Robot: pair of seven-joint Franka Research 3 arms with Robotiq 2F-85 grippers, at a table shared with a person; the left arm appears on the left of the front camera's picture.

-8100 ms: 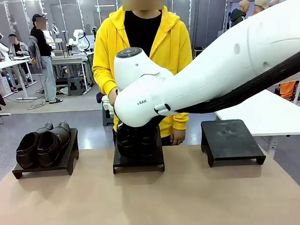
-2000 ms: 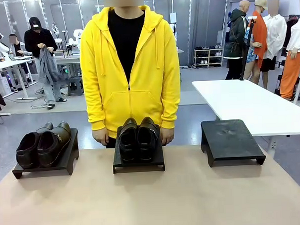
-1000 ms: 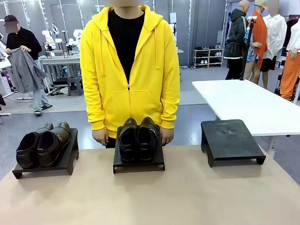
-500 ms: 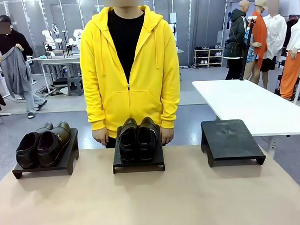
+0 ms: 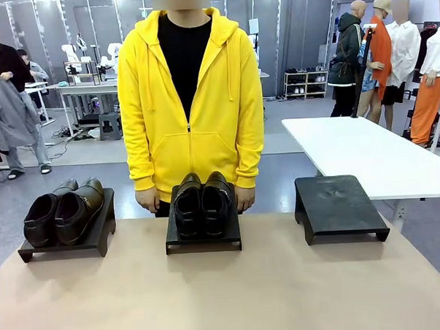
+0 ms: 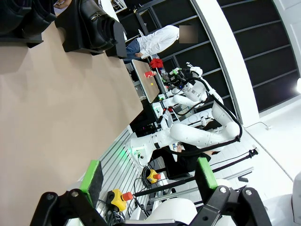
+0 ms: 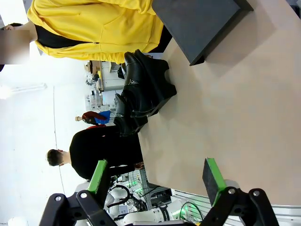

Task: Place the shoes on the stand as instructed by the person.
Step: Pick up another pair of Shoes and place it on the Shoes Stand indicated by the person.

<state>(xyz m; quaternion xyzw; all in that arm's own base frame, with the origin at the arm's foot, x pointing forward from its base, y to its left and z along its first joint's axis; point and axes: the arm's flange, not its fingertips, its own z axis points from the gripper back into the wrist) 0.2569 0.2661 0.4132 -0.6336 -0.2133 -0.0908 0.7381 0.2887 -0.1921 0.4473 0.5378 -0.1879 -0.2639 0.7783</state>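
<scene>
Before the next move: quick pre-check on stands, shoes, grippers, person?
1. Left stand carries a shoe pair: ok.
2. Middle stand carries a shoe pair, toes toward the person: ok.
3. Right stand bare on top, free to receive: ok.
4. Left gripper open, nothing between the pads: ok.
5. Right gripper open, nothing held: ok.
6. Person's instruction: hands hang beside the middle stand, no pointing visible: cannot tell.

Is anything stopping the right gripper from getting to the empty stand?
Probably not. The right gripper is open above bare table, and the empty stand lies ahead with nothing between them.
</scene>
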